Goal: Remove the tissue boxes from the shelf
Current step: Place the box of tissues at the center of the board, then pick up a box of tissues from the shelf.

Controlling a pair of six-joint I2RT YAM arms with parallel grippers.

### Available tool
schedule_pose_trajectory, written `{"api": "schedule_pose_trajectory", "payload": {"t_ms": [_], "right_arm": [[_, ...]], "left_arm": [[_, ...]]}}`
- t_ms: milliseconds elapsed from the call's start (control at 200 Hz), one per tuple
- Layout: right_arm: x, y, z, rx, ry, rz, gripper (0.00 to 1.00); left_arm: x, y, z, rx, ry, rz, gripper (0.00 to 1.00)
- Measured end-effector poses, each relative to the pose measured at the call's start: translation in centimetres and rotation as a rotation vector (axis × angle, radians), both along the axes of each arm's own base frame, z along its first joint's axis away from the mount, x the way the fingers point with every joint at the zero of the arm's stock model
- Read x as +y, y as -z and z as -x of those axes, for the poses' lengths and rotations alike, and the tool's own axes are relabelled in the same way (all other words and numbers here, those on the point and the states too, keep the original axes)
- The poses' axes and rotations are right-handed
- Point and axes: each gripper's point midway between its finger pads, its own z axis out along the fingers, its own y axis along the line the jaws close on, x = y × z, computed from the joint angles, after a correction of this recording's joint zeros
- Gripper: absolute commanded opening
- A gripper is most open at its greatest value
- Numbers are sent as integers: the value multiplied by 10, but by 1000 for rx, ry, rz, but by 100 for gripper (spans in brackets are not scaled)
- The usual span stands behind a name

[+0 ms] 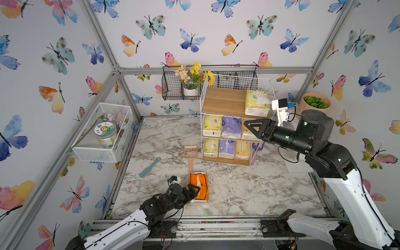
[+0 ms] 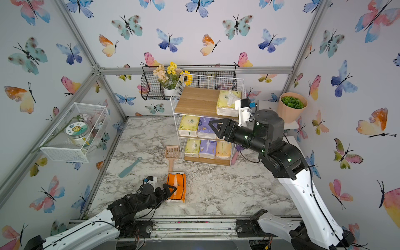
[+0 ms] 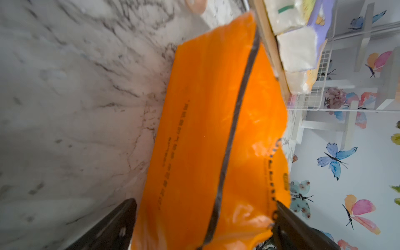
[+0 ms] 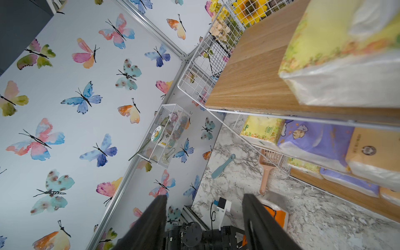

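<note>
The bright orange tissue pack with black trim (image 1: 200, 184) (image 2: 178, 184) (image 3: 205, 129) lies flat on the marble table. My left gripper (image 1: 195, 191) (image 2: 172, 190) (image 3: 205, 202) stands open astride its near end, one finger on each side. The shelf (image 1: 225, 101) (image 2: 194, 101) carries a yellow-green pack (image 1: 256, 104) (image 4: 337, 43) on its top board. Yellow-green (image 1: 212, 125), purple (image 1: 231, 127) and light orange (image 1: 247, 135) packs fill the middle tier. Three more (image 1: 226, 148) sit on the bottom tier. My right gripper (image 1: 246, 126) (image 2: 211, 125) (image 4: 204, 197) is open and empty, hovering before the middle tier's right end.
A pink scoop (image 1: 190, 153) and a teal brush (image 1: 150, 166) lie on the table left of the shelf. A white mesh basket (image 1: 104, 132) hangs on the left wall. A black wire basket (image 1: 173, 86) with flowers hangs behind the shelf. A potted plant (image 1: 315, 105) stands at back right.
</note>
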Motion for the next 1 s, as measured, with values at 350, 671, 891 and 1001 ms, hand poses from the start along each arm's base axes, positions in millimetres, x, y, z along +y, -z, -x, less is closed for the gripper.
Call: {"api": "schedule_pose_trajectory", "payload": {"t_ms": [350, 671, 891, 1001], "right_arm": [[-47, -15, -21, -43, 283, 87, 59], [-95, -32, -6, -134, 461, 92, 59], [-103, -21, -6, -130, 498, 119, 58], [-104, -11, -9, -114, 510, 139, 58]], "left_arm": [[-6, -177, -37, -279, -32, 1, 94], [-96, -345, -61, -550, 168, 91, 79], [-161, -419, -78, -710, 246, 183, 78], [-182, -440, -91, -773, 243, 196, 79]]}}
